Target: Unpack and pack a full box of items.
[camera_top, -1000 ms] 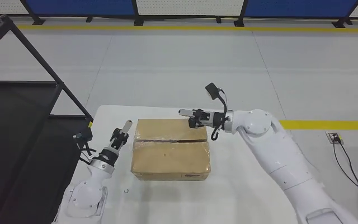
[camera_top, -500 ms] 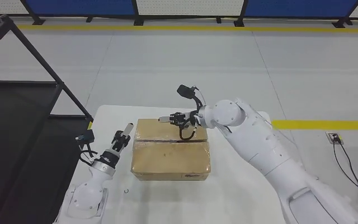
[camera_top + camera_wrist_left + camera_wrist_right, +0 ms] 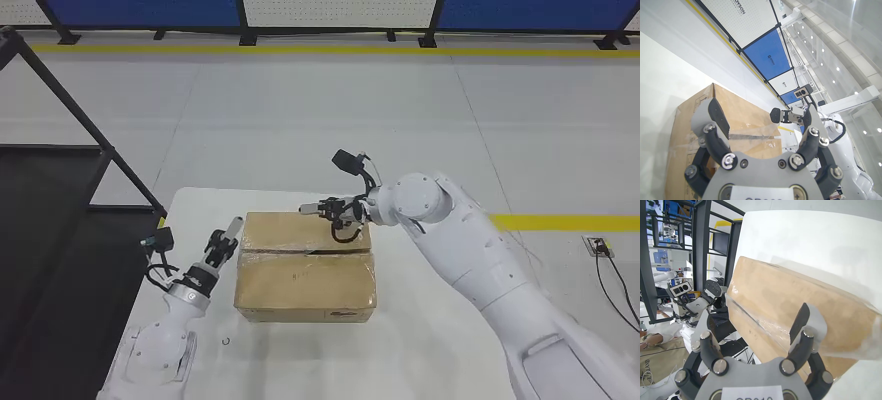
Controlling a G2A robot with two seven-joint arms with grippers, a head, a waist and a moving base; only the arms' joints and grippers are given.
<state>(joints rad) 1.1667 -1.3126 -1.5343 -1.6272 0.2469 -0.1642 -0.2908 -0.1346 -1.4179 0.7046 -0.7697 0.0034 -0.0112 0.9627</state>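
**Top view: taped box (image 3: 305,268) mid-worktop (image 3: 430,330)**

A black rack (image 3: 50,260) stands off the worktop's left edge. Next to it, the left gripper (image 3: 226,236) sits just beside the box's left end, near the far corner. Its fingers are spread with nothing between them, and I cannot tell whether it touches the cardboard. The box's flaps are closed and sealed along the centre seam with clear tape (image 3: 770,325), so its contents are hidden. The right gripper (image 3: 312,209) hovers over the box's far edge, its jaws wide apart and holding nothing. Bare worktop shows on every side of the box, the widest strip to its right. Printed handling marks (image 3: 699,99) on the box's end and small pen marks (image 3: 753,335) near the seam are too small to read.
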